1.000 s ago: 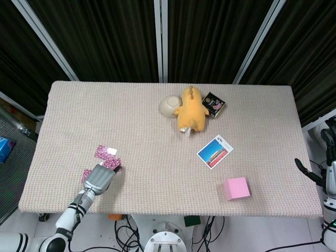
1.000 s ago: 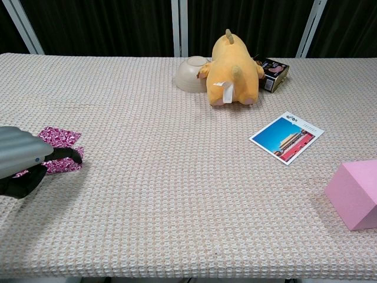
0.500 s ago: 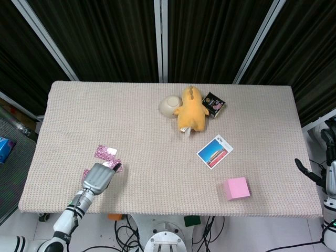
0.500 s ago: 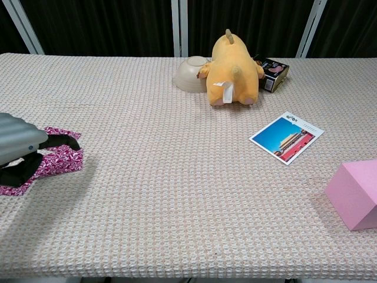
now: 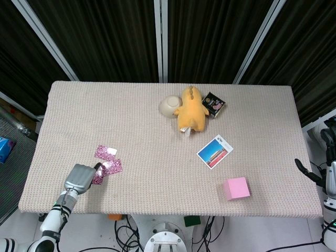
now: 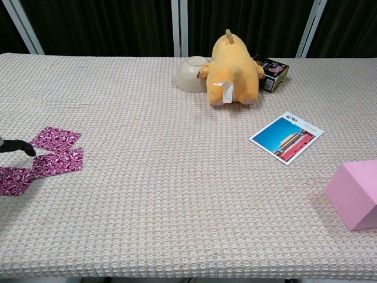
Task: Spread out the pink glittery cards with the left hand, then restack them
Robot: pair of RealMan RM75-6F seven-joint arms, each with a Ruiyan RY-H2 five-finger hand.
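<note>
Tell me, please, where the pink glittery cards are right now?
Head view: the pink glittery cards lie fanned near the table's front-left edge, just beside the left hand.

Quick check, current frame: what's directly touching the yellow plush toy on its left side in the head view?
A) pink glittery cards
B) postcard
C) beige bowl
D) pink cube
C: the beige bowl lies tipped against the yellow plush toy at the far side of the table; the postcard, pink cube and pink glittery cards all lie apart from it.
</note>
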